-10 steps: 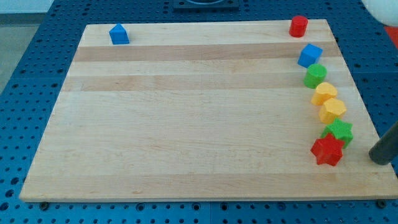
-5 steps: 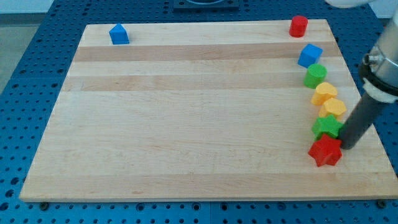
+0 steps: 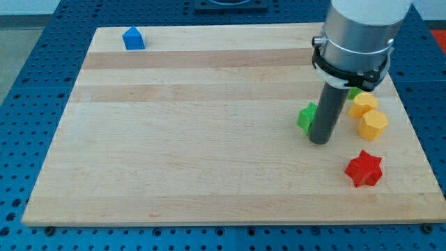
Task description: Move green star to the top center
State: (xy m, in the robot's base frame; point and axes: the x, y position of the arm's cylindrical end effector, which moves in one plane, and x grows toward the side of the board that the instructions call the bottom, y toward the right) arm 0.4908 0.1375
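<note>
The green star (image 3: 306, 116) lies on the wooden board (image 3: 209, 139), right of centre, partly hidden by my rod. My tip (image 3: 320, 141) rests on the board, touching the star's right side, just below it. The arm's grey body (image 3: 355, 35) hides the board's upper right corner.
A red star (image 3: 364, 169) lies at the lower right. Two yellow blocks (image 3: 363, 105) (image 3: 373, 125) sit right of my rod. A sliver of another green block (image 3: 355, 92) shows under the arm. A blue block (image 3: 133, 37) sits at the top left.
My tip has swept left and up from the right edge, pushing the green star away from the column of blocks. The arm now hides the red cylinder and blue cube.
</note>
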